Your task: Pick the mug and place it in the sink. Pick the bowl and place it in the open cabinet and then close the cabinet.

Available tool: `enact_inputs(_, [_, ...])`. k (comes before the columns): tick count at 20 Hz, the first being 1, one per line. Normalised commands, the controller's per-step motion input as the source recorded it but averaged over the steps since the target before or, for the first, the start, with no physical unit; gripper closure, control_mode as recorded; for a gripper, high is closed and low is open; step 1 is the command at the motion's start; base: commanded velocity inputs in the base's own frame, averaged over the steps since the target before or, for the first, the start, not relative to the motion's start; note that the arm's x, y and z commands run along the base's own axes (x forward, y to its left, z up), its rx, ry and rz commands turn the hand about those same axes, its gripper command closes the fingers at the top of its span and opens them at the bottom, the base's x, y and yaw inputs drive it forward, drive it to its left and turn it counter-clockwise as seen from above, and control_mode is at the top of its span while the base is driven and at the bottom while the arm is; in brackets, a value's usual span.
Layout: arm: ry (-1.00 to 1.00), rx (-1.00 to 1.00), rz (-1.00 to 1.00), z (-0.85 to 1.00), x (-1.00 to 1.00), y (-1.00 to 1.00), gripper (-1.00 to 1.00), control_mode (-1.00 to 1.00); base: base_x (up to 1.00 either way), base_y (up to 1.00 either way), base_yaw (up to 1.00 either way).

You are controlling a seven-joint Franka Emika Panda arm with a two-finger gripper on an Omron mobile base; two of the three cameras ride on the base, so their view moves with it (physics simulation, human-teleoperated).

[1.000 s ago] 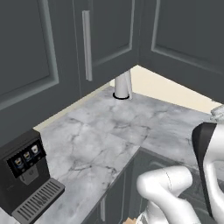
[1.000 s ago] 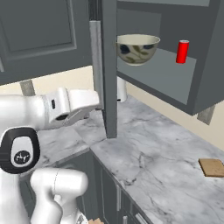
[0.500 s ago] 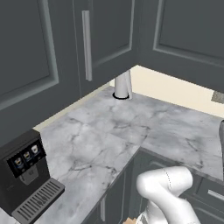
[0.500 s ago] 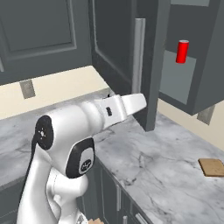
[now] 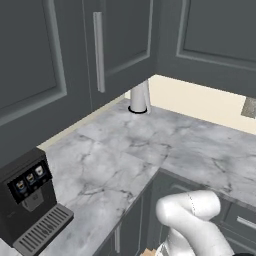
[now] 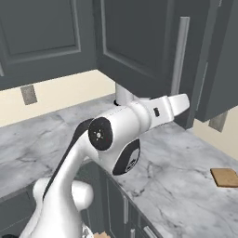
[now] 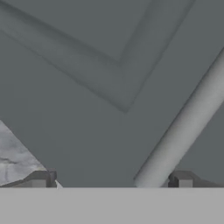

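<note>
The cabinet (image 6: 139, 42) has its door swung across the opening, and the silver bar handle (image 6: 179, 56) stands upright on it. My arm reaches right, with the hand (image 6: 179, 103) at the door's lower edge just below that handle. In the hand view my gripper (image 7: 111, 183) is open close to the door face (image 7: 87, 109), and the handle (image 7: 183, 127) runs diagonally down between the two fingertips (image 7: 41, 179). Nothing is held. The bowl is hidden behind the door. The mug and the sink are out of view.
A grey marble counter (image 5: 125, 150) wraps the corner. A black coffee machine (image 5: 30, 200) stands at its left end, and a pale cylinder (image 5: 139, 97) stands by the back wall. A small brown board (image 6: 225, 176) lies at the right. A wall outlet (image 6: 29, 94) sits above the counter.
The cabinet door has swung from wide open to across the opening, hiding the bowl and a red can on the shelf. My arm swept right with it, and the jaws widened.
</note>
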Motion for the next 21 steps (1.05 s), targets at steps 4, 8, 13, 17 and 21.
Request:
enact_inputs(4, [0.00, 0.02, 0.00, 0.00, 1.00, -0.09, -1.00, -1.00, 0.00, 0.00, 0.00])
enact_inputs(8, [0.01, 0.02, 0.00, 0.00, 1.00, -0.09, -1.00, -1.00, 0.00, 0.00, 0.00])
enact_inputs(13, [0.01, 0.04, 0.00, 0.00, 1.00, -0.17, -1.00, -1.00, 0.00, 0.00, 0.00])
enact_inputs(17, [0.02, 0.07, 0.00, -0.02, 1.00, -0.23, -1.00, -1.00, 0.00, 0.00, 0.00])
enact_inputs(21, [0.00, 0.04, 0.00, -0.11, 0.99, -0.02, -1.00, -1.00, 0.00, 0.00, 0.00])
